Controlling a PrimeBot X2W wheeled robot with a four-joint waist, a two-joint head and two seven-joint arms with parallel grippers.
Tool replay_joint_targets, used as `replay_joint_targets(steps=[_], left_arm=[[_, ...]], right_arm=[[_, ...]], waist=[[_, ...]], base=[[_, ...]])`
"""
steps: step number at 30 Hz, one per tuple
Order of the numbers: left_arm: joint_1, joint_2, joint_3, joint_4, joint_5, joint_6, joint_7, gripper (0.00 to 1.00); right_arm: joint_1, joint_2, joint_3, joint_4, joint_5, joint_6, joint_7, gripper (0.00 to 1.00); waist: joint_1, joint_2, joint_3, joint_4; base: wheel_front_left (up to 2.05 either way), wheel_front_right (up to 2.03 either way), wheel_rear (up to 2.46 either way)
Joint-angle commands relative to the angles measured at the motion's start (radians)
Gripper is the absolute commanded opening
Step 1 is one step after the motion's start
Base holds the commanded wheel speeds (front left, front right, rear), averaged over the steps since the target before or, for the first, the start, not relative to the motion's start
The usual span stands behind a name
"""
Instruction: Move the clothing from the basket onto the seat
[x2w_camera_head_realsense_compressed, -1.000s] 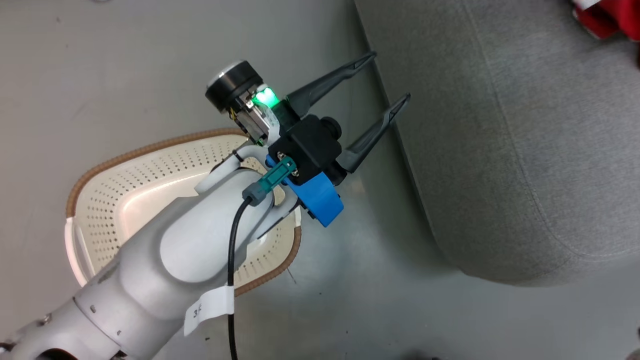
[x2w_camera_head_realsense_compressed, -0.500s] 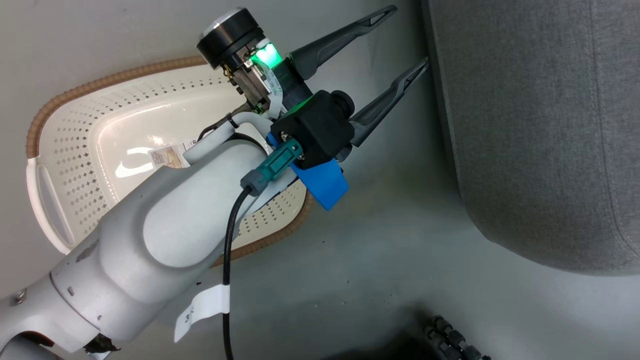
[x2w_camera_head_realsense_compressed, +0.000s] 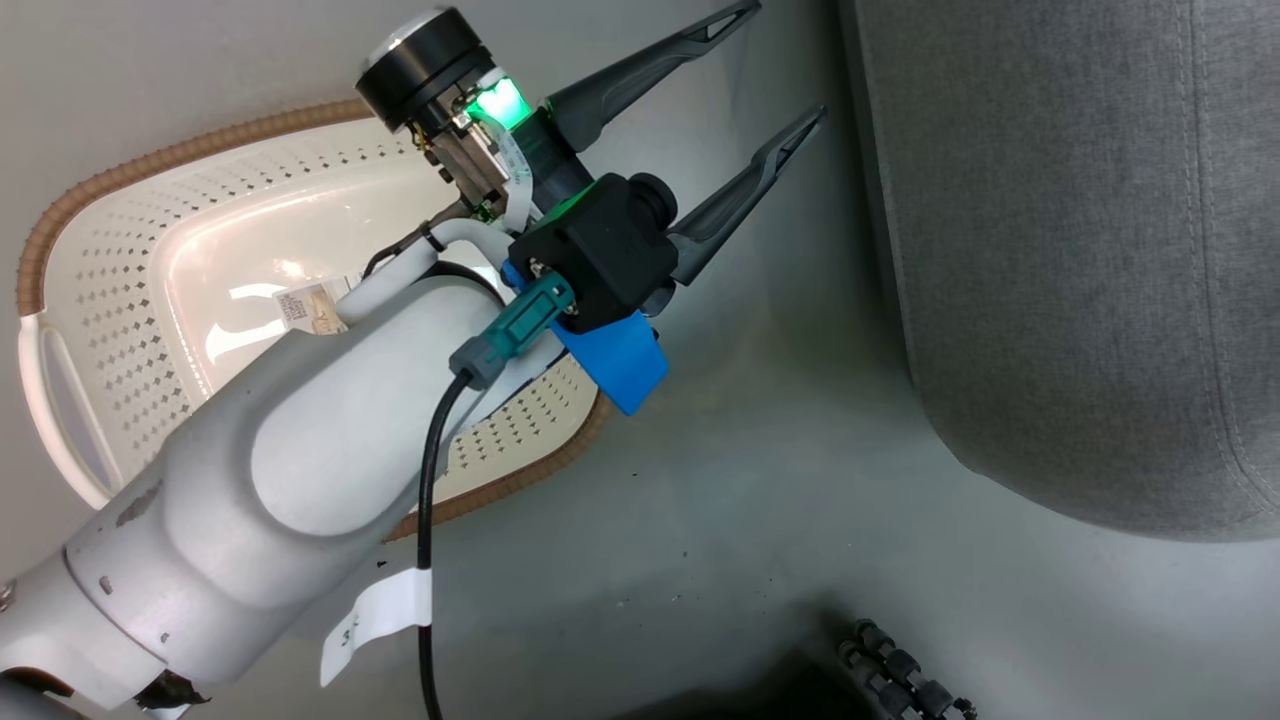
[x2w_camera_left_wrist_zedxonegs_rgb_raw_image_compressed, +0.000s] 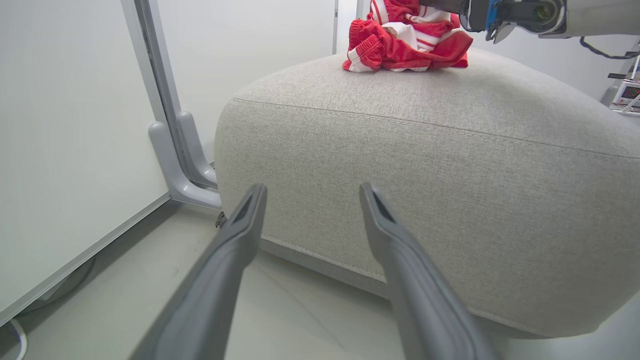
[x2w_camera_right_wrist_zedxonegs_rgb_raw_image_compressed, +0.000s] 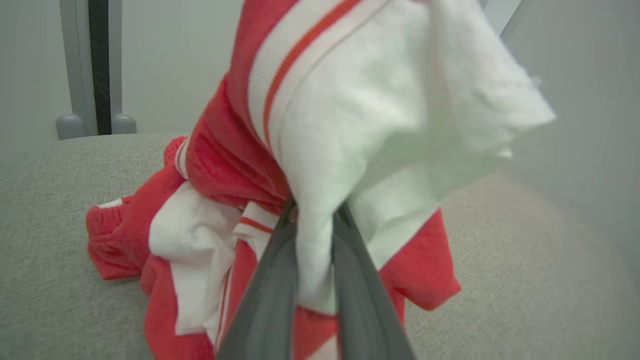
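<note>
In the head view, the pale left forearm (x2w_camera_head_realsense_compressed: 300, 480) covers the near side of the oval cream-white perforated plastic basket (x2w_camera_head_realsense_compressed: 110, 290) with its brown woven-look rim, hiding part of its floor. The part that shows carries a small paper label (x2w_camera_head_realsense_compressed: 312, 308). The large grey fabric seat (x2w_camera_head_realsense_compressed: 1080, 250) runs off the top and right edges. The left gripper (x2w_camera_head_realsense_compressed: 780, 62) points toward 1 o'clock over the grey floor (x2w_camera_head_realsense_compressed: 750, 500) between basket and seat, its fingers spread wide and holding nothing.

In the right wrist view, the soft red-and-white striped sports clothing (x2w_camera_right_wrist_zedxonegs_rgb_raw_image_compressed: 350, 125) drapes over the right gripper (x2w_camera_right_wrist_zedxonegs_rgb_raw_image_compressed: 314, 215). Its fingers are nearly together, pinching a white fold that buries their tips. The rest of the heap lies on the seat at 7 o'clock from them.

In the left wrist view, the heap sits on top of the seat at 12 o'clock, well apart from the left fingers (x2w_camera_left_wrist_zedxonegs_rgb_raw_image_compressed: 240, 235), its top cut off.
</note>
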Motion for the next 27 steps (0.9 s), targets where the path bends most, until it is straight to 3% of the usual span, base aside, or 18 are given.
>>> replay_joint_targets(steps=[1, 8, 15, 27], left_arm=[[0.005, 0.009, 0.002, -0.004, -0.004, 0.007, 0.003, 1.0], [0.029, -0.009, -0.004, 0.01, -0.017, 0.018, -0.02, 1.0], [0.088, -0.037, 0.03, 0.043, -0.054, 0.041, -0.051, 1.0], [0.287, -0.052, 0.267, -0.004, -0.082, 0.088, -0.057, 1.0]], right_arm=[[-0.011, 0.002, -0.016, -0.007, -0.007, 0.0, 0.0, 1.0], [0.097, 0.007, -0.004, -0.136, 0.018, 0.0, 0.0, 1.0], [0.307, 0.026, 0.045, -0.329, 0.062, 0.0, 0.0, 1.0], [0.53, 0.102, 0.297, -0.525, 0.111, 0.0, 0.0, 1.0]], waist=[[-0.0001, 0.0001, -0.005, -0.005], [-0.0001, 0.0001, -0.082, -0.003], [-0.0001, 0.0001, -0.222, 0.011], [-0.0001, 0.0001, -0.447, 0.082]], base=[[0.0, 0.0, 0.0], [0.0, 0.0, 0.0], [0.0, 0.0, 0.0], [0.0, 0.0, 0.0]])
